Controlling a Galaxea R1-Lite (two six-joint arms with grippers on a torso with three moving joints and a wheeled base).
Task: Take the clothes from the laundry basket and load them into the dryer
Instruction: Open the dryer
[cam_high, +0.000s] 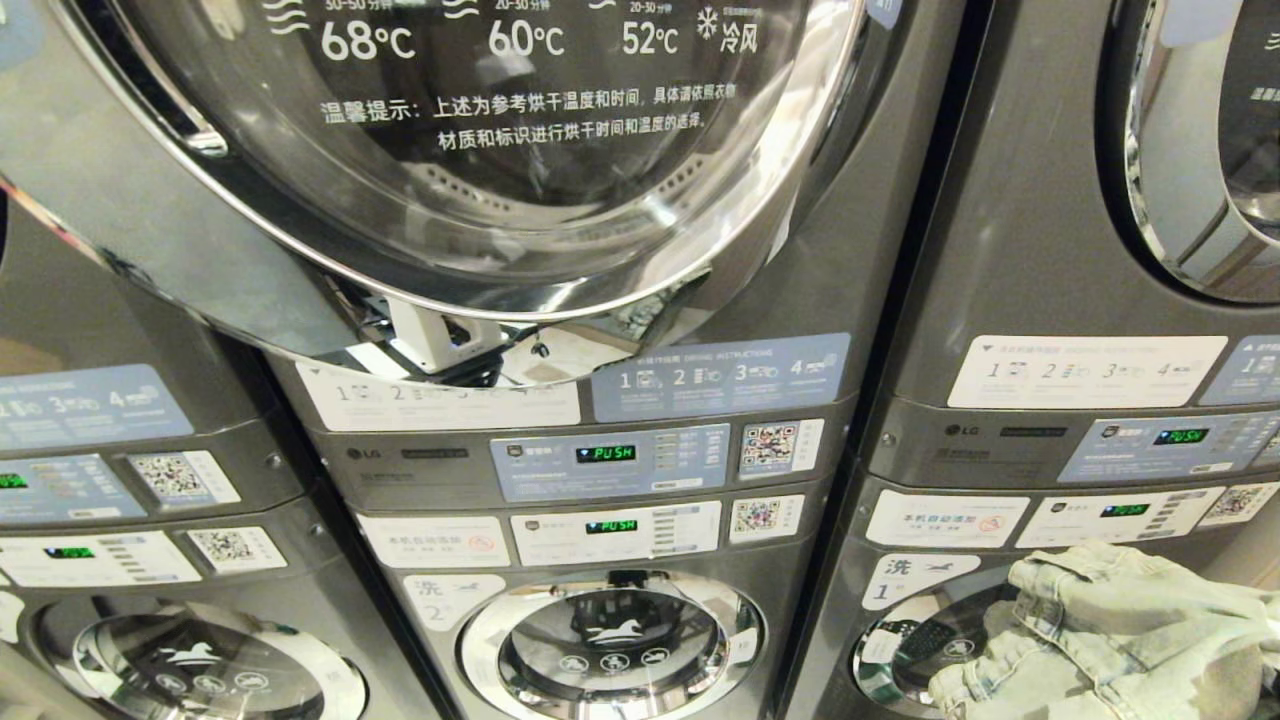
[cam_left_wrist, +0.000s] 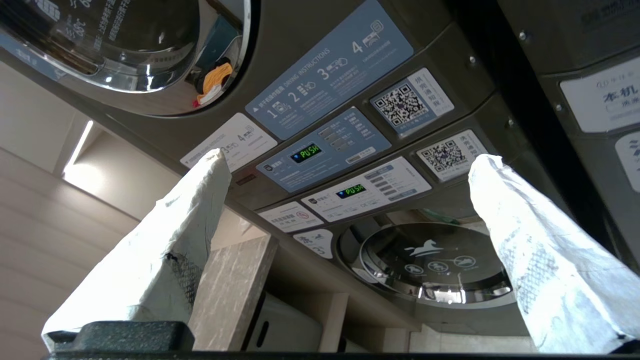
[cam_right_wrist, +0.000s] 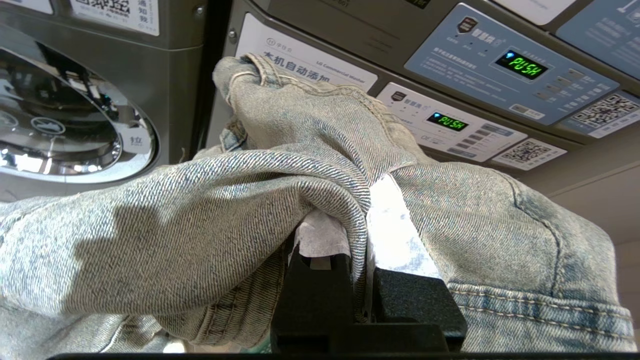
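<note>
A pale blue denim garment (cam_high: 1100, 640) hangs bunched at the lower right of the head view, in front of the right-hand machine. My right gripper (cam_right_wrist: 357, 200) is shut on a fold of this denim (cam_right_wrist: 200, 210), and the cloth drapes over both white-wrapped fingers (cam_right_wrist: 395, 225). The dryer's big round glass door (cam_high: 450, 150), printed with temperatures, fills the top of the head view and reaches over the left machine. My left gripper (cam_left_wrist: 350, 157) stands open and empty, facing the control panels below that door (cam_left_wrist: 125, 50). The laundry basket is out of view.
Stacked grey machines stand side by side, with lit PUSH panels (cam_high: 605, 453) and round washer doors (cam_high: 610, 640) below. A dark gap (cam_high: 900, 350) separates the middle and right stacks. A stone-patterned panel (cam_left_wrist: 230, 290) stands beside the left gripper. Orange cloth (cam_left_wrist: 215, 80) shows at the dryer door's rim.
</note>
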